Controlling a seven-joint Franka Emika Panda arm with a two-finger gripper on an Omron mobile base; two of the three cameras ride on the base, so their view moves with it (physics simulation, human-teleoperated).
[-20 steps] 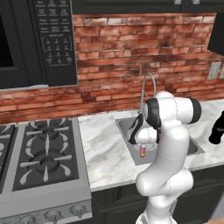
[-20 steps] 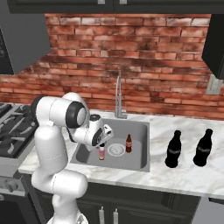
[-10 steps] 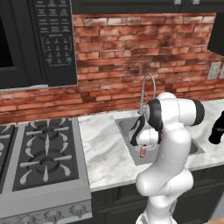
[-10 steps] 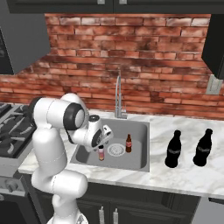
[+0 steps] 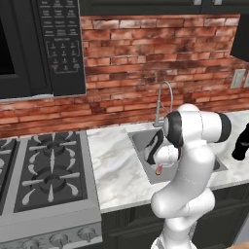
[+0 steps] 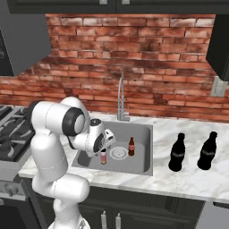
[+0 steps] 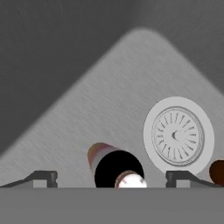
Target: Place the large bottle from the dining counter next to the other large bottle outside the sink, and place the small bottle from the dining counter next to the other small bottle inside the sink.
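Note:
A small bottle (image 6: 103, 157) with a pink label stands on the floor of the sink (image 6: 144, 132). In the hand view this small bottle (image 7: 117, 168) shows from above, between the spread fingertips (image 7: 44, 177) with a gap on each side. My gripper (image 6: 102, 145) is open just over it, and shows as well in the left base view (image 5: 156, 156). The other small bottle (image 6: 131, 146), brown, stands a little to the right, past the drain (image 7: 178, 136). Two large black bottles (image 6: 178, 152) (image 6: 208, 150) stand side by side on the counter right of the sink.
A tall faucet (image 6: 120, 96) rises behind the sink. The stove (image 5: 48, 170) lies left of the sink, with the microwave (image 5: 44, 44) above it. Marble counter (image 5: 116, 165) runs between stove and sink. One large bottle (image 5: 241, 142) shows at the right edge.
The jaws are open over the pink-labelled small bottle, which still stands on the sink floor. The arm has hardly moved.

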